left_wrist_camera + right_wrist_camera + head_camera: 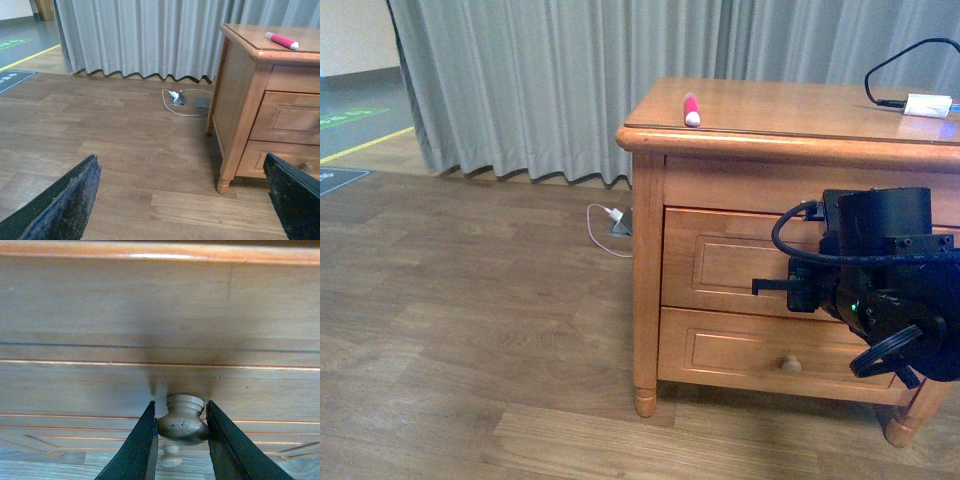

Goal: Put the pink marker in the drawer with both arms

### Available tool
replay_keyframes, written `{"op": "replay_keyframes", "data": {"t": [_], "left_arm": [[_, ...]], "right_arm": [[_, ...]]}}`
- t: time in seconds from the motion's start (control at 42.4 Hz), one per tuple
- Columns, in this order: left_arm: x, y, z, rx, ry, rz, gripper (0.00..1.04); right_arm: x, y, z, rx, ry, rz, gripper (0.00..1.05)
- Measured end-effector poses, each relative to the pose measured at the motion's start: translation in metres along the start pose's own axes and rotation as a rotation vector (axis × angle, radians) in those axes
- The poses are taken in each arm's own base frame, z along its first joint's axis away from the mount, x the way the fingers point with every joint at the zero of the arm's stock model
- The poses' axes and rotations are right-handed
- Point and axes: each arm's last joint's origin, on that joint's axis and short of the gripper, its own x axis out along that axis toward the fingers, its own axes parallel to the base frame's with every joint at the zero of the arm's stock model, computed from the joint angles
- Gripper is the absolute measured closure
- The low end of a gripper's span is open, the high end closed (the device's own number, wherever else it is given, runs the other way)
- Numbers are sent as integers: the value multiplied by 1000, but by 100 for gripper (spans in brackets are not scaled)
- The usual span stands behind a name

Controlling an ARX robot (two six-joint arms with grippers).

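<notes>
Noted: right gripper (180, 410) clamped on drawer (720, 262) knob (183, 424); left gripper (181, 160) agape, idle; marker (691, 110) lay atop cabinet (650, 250), 11 o'clock from right gripper. Judged: pull straight, level, lest fingers (135, 450) slip.

White adapter (928, 104), grey curtain (570, 80)

The pink marker (691, 110), magenta with a white tip, lies flat near the cabinet top's front-left corner, white end pointing to 6 o'clock. At its 5 o'clock the drawer (730, 262), honey wood with a recessed panel, is closed. The right pincer (181, 407) grips its round knob (183, 422). The left pincer (180, 159) gapes wide.
</notes>
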Motion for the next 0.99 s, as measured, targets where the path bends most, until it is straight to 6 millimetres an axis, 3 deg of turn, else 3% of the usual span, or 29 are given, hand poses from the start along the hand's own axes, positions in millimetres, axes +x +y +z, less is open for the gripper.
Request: {"op": "replay_keyframes", "data": {"t": [0.354,0.685,0.921,0.992], "left_arm": [[0,0,0,0,0,0,6],[0,0,0,0,0,0,6],[0,0,0,0,0,0,6],[0,0,0,0,0,0,6]], "right_arm": [[-54,-8,-18,33,64,35,82],[-133,-24,-43,66,187,83,82],[-160,-25,-53,38,201,94,82],[-163,-26,-54,37,202,83,72]]}}
